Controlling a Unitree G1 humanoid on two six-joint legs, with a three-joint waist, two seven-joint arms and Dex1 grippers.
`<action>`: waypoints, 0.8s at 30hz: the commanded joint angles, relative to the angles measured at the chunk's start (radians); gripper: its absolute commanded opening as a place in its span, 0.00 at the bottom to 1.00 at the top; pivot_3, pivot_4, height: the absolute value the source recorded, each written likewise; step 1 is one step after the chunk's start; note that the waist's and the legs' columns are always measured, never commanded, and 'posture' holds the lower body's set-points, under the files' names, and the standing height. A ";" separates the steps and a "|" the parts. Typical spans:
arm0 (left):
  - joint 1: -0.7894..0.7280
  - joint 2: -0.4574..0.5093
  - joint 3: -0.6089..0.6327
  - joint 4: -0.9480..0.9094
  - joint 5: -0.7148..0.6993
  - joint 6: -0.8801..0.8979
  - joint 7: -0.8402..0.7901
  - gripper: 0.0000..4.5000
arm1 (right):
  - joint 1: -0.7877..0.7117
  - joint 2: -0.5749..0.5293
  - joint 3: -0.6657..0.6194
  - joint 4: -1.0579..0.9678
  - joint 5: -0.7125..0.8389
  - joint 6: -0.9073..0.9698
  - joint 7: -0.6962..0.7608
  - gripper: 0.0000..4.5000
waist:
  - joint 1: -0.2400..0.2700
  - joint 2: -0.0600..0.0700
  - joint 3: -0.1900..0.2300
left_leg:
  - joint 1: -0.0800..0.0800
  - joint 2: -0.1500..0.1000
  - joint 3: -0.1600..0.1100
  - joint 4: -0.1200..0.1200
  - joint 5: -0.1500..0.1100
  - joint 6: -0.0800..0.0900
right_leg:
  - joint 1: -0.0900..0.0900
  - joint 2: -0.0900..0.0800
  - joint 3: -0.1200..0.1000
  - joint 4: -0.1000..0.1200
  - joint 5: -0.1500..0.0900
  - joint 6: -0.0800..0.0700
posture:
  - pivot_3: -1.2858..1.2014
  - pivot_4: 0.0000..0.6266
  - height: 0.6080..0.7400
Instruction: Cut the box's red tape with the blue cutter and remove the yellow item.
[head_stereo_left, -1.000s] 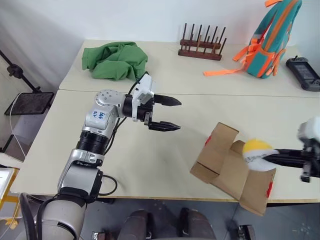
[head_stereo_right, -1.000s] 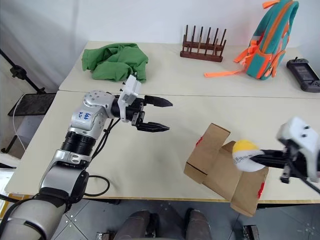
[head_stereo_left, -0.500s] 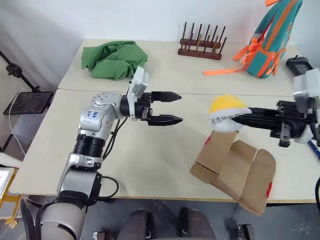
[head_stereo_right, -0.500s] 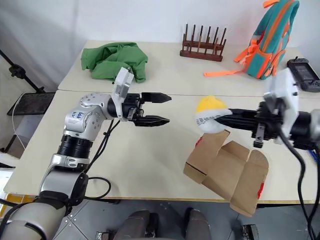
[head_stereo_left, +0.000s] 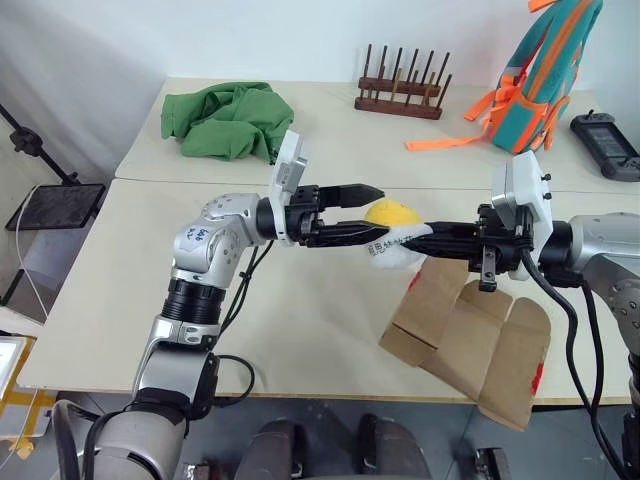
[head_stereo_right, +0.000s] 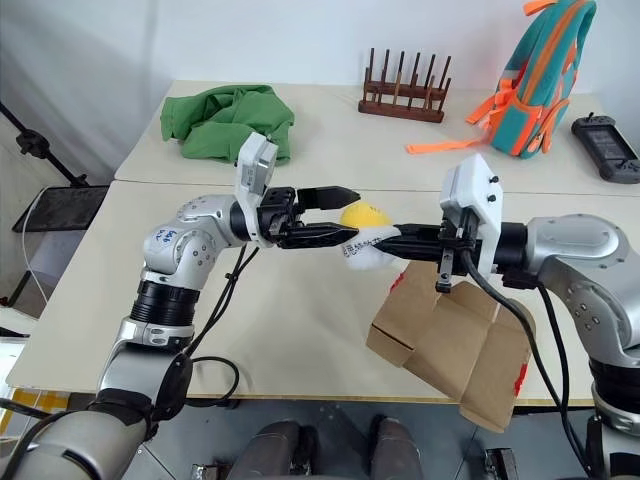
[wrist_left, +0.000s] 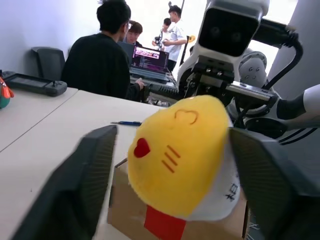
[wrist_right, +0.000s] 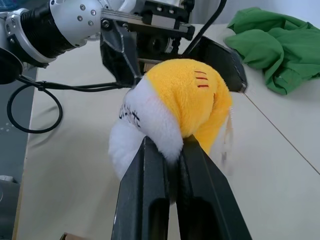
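The right gripper (wrist_right: 172, 150), two black fingers pressed close together, pinches the white lower half of the small soft egg-shaped toy with a yellow top (head_stereo_left: 392, 232) and holds it in the air above the pale beige table (head_stereo_left: 300, 320), between the two arms. The toy is clear of the small brown cardboard carton (head_stereo_left: 465, 335), which lies open near the front edge of the table with its flaps spread. A short strip of bright red tape (head_stereo_left: 539, 377) shows on the flap nearest the edge; another red patch (wrist_left: 159, 222) shows on the cardboard just under the toy in the left wrist view.

The left gripper (wrist_left: 175, 165) points across toward the right arm with its two black fingers apart, one on each side of the toy. The far finger (head_stereo_left: 352, 190) stands clear of the yellow top. The near finger (head_stereo_left: 345, 235) reaches the white lower part; whether it touches cannot be told. The left gripper has no firm hold of the toy.

A slim blue pen-like object (wrist_left: 126, 123), which may be the cutter, lies on the table beyond the carton in the left wrist view.

At the back of the table lie a crumpled green cloth (head_stereo_left: 230, 120), a dark wooden peg rack (head_stereo_left: 400, 90), a teal and orange backpack (head_stereo_left: 545, 75) and a black handheld gadget (head_stereo_left: 605, 145). Several people (wrist_left: 102, 55) are gathered at a laptop beyond the table.
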 joint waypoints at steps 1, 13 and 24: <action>0.012 0.006 -0.007 -0.051 -0.043 0.035 -0.015 0.53 | 0.014 0.001 -0.031 -0.007 -0.003 -0.046 0.015 0.00 | -0.001 0.000 0.000 | 0.000 0.000 0.000 0.000 0.000 0.000 | 0.000 0.000 0.000 0.000 0.000 0.000 | 0.52 0.24 1.00; 0.010 0.004 0.004 -0.031 -0.056 0.060 0.002 0.01 | 0.038 0.041 -0.062 -0.006 0.020 -0.094 -0.007 0.00 | 0.000 0.000 0.000 | 0.000 0.000 0.000 0.000 0.000 0.000 | 0.000 0.000 0.000 0.000 0.000 0.000 | 0.52 0.24 1.00; 0.099 0.173 0.197 -0.061 -0.073 0.042 0.157 0.00 | 0.204 0.006 -0.354 -0.074 0.126 -0.085 -0.047 0.65 | -0.001 0.000 0.000 | 0.001 0.000 0.000 -0.002 0.000 0.000 | 0.000 0.000 0.000 0.000 0.000 0.000 | 0.52 0.24 1.00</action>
